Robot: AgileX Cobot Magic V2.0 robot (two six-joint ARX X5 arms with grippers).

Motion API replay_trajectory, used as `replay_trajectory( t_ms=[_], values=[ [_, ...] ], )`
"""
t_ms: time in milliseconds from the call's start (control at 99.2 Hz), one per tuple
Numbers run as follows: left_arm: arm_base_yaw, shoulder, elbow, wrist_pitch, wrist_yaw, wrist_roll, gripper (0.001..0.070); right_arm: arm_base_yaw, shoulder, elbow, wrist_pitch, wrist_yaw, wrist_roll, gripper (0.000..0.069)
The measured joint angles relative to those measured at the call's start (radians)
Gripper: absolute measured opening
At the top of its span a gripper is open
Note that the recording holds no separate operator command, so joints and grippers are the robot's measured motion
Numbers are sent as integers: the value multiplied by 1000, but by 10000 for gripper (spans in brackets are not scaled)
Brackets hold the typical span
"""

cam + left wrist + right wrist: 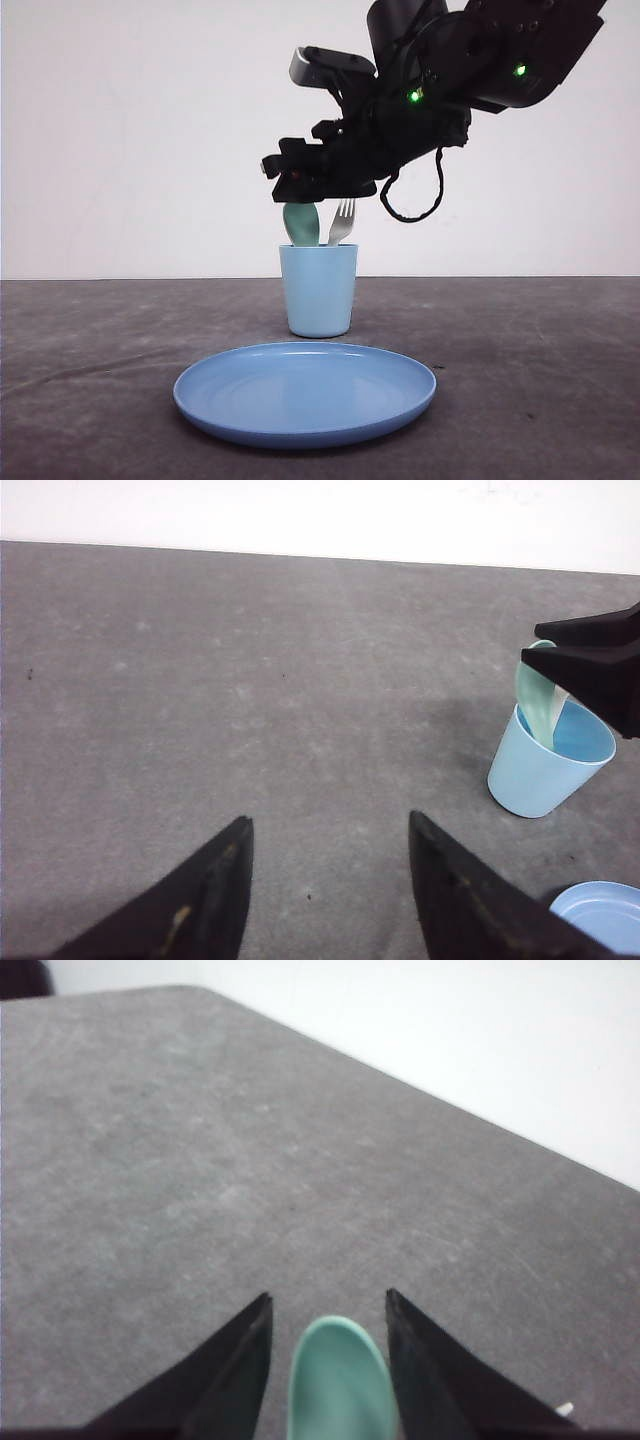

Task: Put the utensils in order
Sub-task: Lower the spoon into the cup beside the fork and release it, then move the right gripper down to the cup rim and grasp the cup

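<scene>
A mint-green spoon [301, 224] and a white fork [342, 221] stand upright in the light blue cup [319, 295], bowl and tines up. My right gripper [276, 181] hovers just above the cup. In the right wrist view its open fingers flank the spoon's bowl [340, 1380] with a gap on each side, and the right gripper [328, 1300] is not touching it. The left wrist view shows the cup [535, 775] with the spoon [536, 698] in it. My left gripper [330, 820] is open over bare table, well away from the cup.
A round blue plate [305, 428] lies on the dark grey table [90, 380] in front of the cup, with nothing on it; its rim [600, 915] also shows in the left wrist view. A white wall stands behind the table.
</scene>
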Motion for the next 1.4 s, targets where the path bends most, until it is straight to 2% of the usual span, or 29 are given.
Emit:
replay_trajectory(
  t_ms=[71, 171, 252, 524, 565, 696, 807, 948, 1129, 1240, 1402],
  values=[
    [0, 0, 0, 0, 0, 0, 293, 2, -31, 0, -6, 0, 0, 245],
    [0, 0, 0, 0, 0, 0, 293, 4, -104, 0, -46, 0, 2, 337],
    [0, 0, 0, 0, 0, 1, 293, 5, -169, 2, -113, 0, 10, 382],
    [0, 0, 0, 0, 0, 3, 293, -15, -395, 3, -546, 2, 62, 421],
    [0, 0, 0, 0, 0, 3, 293, -24, -423, 3, -613, 2, 75, 457],
    [0, 0, 0, 0, -1, 3, 293, -61, -480, 4, -821, 3, 116, 673],
    [0, 0, 0, 0, -1, 3, 293, -83, -483, -13, -914, 6, 128, 680],
    [0, 0, 0, -1, -2, 3, 293, -83, -483, -117, -884, 5, 133, 680],
    [0, 0, 0, -2, -2, 3, 293, -83, -472, -271, -729, 5, 160, 680],
    [0, 0, 0, -3, -5, 3, 294, -83, -439, -289, -652, 4, 176, 680],
    [0, 13, 0, -7, -49, 3, 294, -83, -354, -289, -523, -9, 193, 680]
  ],
)
